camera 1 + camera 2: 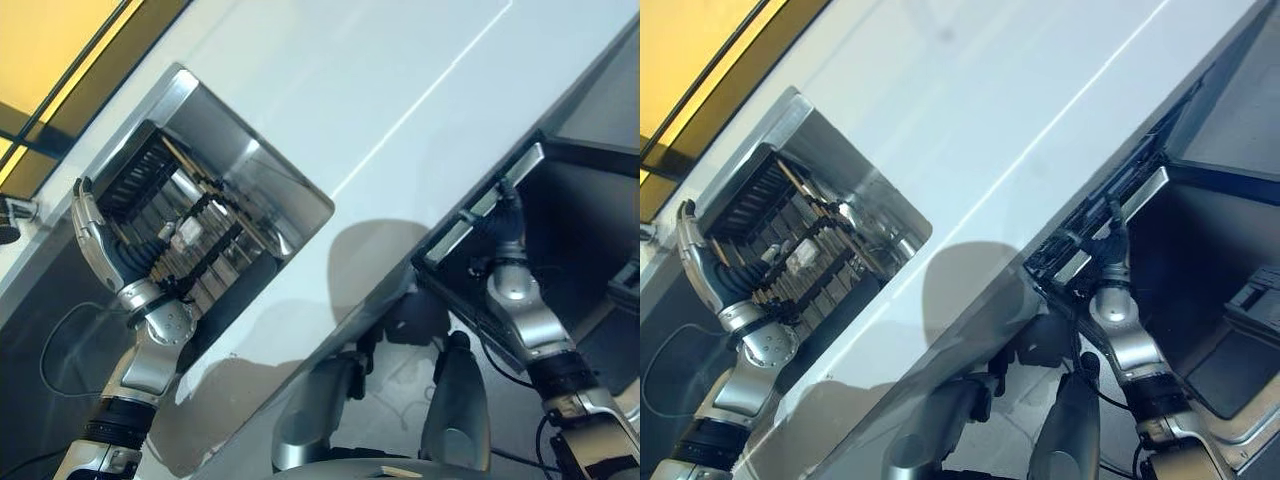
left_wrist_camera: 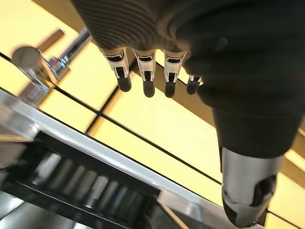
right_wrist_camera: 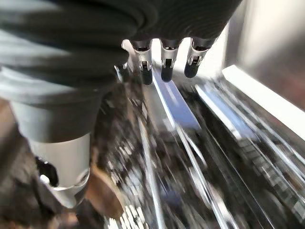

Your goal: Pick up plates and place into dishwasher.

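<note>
1. Counter [image 1: 420, 90]: I log a long white worktop running diagonally across my head views, with a steel sink [image 1: 255, 165] set into it on my left side.
2. Dish rack [image 1: 190, 240]: dark, ribbed, sitting inside the sink. I cannot make out whether any plates stand in it.
3. Faucet [image 2: 35, 64]: chrome, beside the sink's rim against a yellow tiled wall [image 2: 157, 124].
4. Left hand [image 1: 92, 235]: raised at the sink's outer edge, just beside the rack. In my left wrist view its fingers [image 2: 147, 78] hang straight and relaxed, the thumb apart, nothing in the grasp.
5. Dishwasher [image 1: 560, 220]: dark open cavity below the counter's edge on my right side, with a pale strip along its upper rim.
6. Right hand [image 1: 508, 215]: reaching up to that rim. In my right wrist view its fingers [image 3: 167, 64] extend straight over wire racking [image 3: 228, 143], holding nothing I can see.
</note>
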Controlling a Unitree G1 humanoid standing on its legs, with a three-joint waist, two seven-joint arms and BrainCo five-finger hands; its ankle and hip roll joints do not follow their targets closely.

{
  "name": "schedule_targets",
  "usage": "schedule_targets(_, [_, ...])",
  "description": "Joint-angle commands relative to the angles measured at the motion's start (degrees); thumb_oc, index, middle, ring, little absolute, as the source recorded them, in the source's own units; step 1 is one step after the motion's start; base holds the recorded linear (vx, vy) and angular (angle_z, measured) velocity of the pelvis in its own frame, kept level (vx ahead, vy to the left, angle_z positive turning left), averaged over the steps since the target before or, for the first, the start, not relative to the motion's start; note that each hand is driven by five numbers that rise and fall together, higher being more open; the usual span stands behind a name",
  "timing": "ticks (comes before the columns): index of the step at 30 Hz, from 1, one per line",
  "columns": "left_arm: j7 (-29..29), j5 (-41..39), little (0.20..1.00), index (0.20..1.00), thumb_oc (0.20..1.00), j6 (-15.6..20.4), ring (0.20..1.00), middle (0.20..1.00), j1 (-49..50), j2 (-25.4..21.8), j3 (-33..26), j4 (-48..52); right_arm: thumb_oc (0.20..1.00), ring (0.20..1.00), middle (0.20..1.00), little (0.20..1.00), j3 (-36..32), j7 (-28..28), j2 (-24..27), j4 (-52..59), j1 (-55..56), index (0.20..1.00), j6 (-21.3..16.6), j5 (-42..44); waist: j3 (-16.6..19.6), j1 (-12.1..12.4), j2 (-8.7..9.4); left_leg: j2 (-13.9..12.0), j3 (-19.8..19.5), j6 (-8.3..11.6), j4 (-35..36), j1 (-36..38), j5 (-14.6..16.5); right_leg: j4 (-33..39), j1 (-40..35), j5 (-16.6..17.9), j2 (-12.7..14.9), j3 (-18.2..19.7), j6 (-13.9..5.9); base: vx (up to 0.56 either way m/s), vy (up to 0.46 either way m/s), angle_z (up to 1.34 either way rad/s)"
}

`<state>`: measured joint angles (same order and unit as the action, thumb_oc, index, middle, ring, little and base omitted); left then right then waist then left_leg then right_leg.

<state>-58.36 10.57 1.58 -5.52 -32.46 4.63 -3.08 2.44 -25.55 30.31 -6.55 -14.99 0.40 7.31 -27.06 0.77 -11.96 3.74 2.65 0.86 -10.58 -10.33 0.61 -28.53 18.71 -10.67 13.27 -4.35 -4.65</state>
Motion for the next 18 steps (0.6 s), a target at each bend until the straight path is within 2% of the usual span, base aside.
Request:
schedule_targets(1, [0.8, 4.1, 1.0, 1.0, 1.0, 1.2, 1.0, 1.0, 5.1, -1.7, -5.7, 4.2, 1.0, 1.0, 1.0, 1.0, -2.2, 0.2, 1.8, 5.0, 6.1, 1.0, -2.8, -2.4, 8.7, -2.5, 4.45, 2.1, 2.0, -2.51, -8.7, -1.5, 7.9, 16.0, -5.3, 12.1, 2.2, 4.0, -0.92, 0.13, -0.156, -0.36])
schedule_targets(6, [3.3, 6.6, 1.0, 1.0, 1.0, 3.4, 1.0, 1.0, 9.0, -1.0, -8.3, 3.9, 1.0, 1.0, 1.0, 1.0, -6.7, 1.9, 0.6, 7.0, 14.4, 1.0, -1.6, -2.3, 11.9, -4.6, 5.9, 0.9, 3.2, -2.65, -8.1, 2.4, 8.9, 16.9, -8.7, 11.5, 0.4, 5.5, -1.17, 0.12, -0.129, -0.33])
schedule_targets(11, [5.0, 7.5, 1.0, 1.0, 1.0, 4.9, 1.0, 1.0, 11.3, -1.3, -9.9, 4.0, 1.0, 1.0, 1.0, 1.0, -10.2, 1.8, 0.3, 8.0, 19.6, 1.0, -1.8, -1.6, 13.2, -6.2, 6.7, 0.2, 4.7, -2.76, -7.4, 5.4, 9.9, 18.2, -11.1, 11.7, -0.5, 6.6, -1.63, 0.06, -0.106, -0.23])
schedule_targets(18, [4.3, 8.4, 1.0, 1.0, 1.0, 7.6, 1.0, 1.0, 14.1, 0.3, -9.9, 2.5, 1.0, 1.0, 1.0, 1.0, -14.3, -3.7, -0.9, 6.8, 26.2, 1.0, -1.0, 1.2, 12.5, -9.2, 5.56, 0.3, 6.0, -3.36, -10.0, 6.3, 11.5, 15.6, -10.3, 10.9, -1.2, 9.5, -1.76, 0.03, 0.008, -0.21])
